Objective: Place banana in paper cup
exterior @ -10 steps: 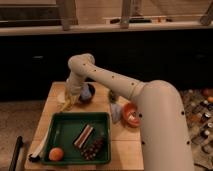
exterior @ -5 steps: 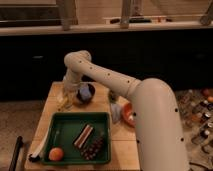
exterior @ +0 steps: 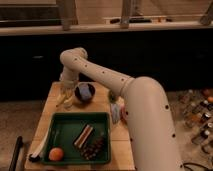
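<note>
The arm reached right across the desk (exterior: 48,107) and the claw (exterior: 67,93) sat low over the far-left corner, about eleven o'clock from the green tray (exterior: 67,125); that long stretch made sense, because that corner was where the paper cup (exterior: 69,104) stood. The cup looked like a pale shape directly under the claw, though it was hard to separate from the wrist. The banana (exterior: 61,98) showed as a yellow streak at the claw's seven o'clock, hanging at the cup's rim; I judged it was being kept upright so its tip would find the narrow mouth. Whether the claw was clamped on the fruit or had let go, I cannot tell; the wrist covered that spot.

The dark blue bowl (exterior: 85,93) sat just beside the claw at three o'clock, close enough that a sideways drift could have knocked it. The tray held the orange fruit (exterior: 56,153) at its seven o'clock corner and a brown bar (exterior: 83,135) near the middle, both well apart from the action.

Against the frame half a second earlier, the elbow joint had lifted a touch toward twelve o'clock; against the frame a full second earlier, it had swung toward nine o'clock. The yellow stayed at the same corner, and the bowl and tray had not shifted.
</note>
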